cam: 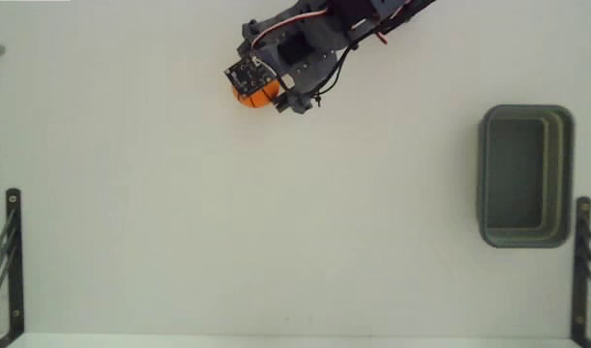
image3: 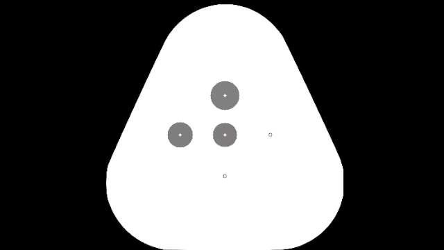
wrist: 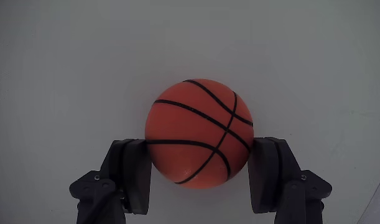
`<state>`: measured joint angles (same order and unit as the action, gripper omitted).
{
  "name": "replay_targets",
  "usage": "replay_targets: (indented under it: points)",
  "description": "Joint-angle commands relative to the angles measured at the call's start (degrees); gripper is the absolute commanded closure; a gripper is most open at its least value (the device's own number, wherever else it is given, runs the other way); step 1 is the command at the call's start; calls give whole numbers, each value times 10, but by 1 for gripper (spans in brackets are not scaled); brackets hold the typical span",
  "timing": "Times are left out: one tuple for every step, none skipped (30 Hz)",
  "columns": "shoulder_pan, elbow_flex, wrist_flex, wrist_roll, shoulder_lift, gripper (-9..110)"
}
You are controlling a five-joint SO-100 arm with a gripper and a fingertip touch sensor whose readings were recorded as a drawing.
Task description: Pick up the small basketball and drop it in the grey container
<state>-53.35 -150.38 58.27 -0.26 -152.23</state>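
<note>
The jaws are closing on the small basketball (wrist: pixel 199 132), one dark pad pressing each side of it in the wrist view (black seams curving across its orange skin). The gripper (wrist: pixel 200 168) is gripping the ball near the table's far edge, left of centre in the fixed view, where only a sliver of orange (cam: pixel 260 94) is showing beneath the arm (cam: pixel 319 39). The white table (cam: pixel 276 213) is carrying the grey container (cam: pixel 526 176), which is sitting well apart by the right edge, with nothing showing inside it
</note>
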Motion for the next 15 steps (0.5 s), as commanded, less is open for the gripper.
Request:
replay_targets:
  points:
    - [-13, -5, -7, 3, -18, 8]
    - [-13, -5, -7, 3, -18, 8]
    - [-13, -5, -7, 3, -18, 9]
    - [-13, -5, -7, 3, -18, 9]
    - [-13, -5, -7, 3, -18, 9]
    - [-13, -5, -7, 3, -18, 10]
    - [-13, -5, -7, 3, -18, 10]
    - [-13, -5, -7, 3, -18, 10]
    - [-13, -5, -7, 3, -18, 10]
    - [-13, -5, -7, 3, -18, 10]
    - [-13, -5, -7, 3, -18, 11]
    - [-13, -5, -7, 3, -18, 11]
    - [-13, -5, -7, 3, -18, 11]
    - [-13, -5, -7, 3, -18, 12]
    - [-13, -5, -7, 3, -18, 12]
